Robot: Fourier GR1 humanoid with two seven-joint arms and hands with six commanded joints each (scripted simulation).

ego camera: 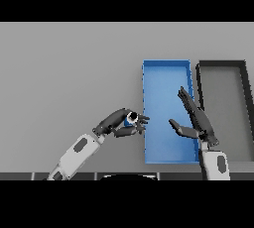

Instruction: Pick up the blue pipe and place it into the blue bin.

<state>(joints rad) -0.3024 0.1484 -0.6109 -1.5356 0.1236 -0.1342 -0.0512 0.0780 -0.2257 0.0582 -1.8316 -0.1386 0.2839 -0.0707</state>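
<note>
The blue pipe (pixel 132 119) shows as a small blue and white piece inside my left hand (pixel 121 121), whose fingers and thumb curl round it. That hand hovers just left of the blue bin (pixel 166 71), close to its left wall. The bin is a long open tray running away from me. My right hand (pixel 195 119) is over the bin's right side, with straight fingers pointing away from me and the thumb spread to the left; it holds nothing.
A dark grey bin (pixel 222 64) stands directly to the right of the blue one, its walls nearly touching it. The grey table (pixel 69 68) stretches to the left and far side.
</note>
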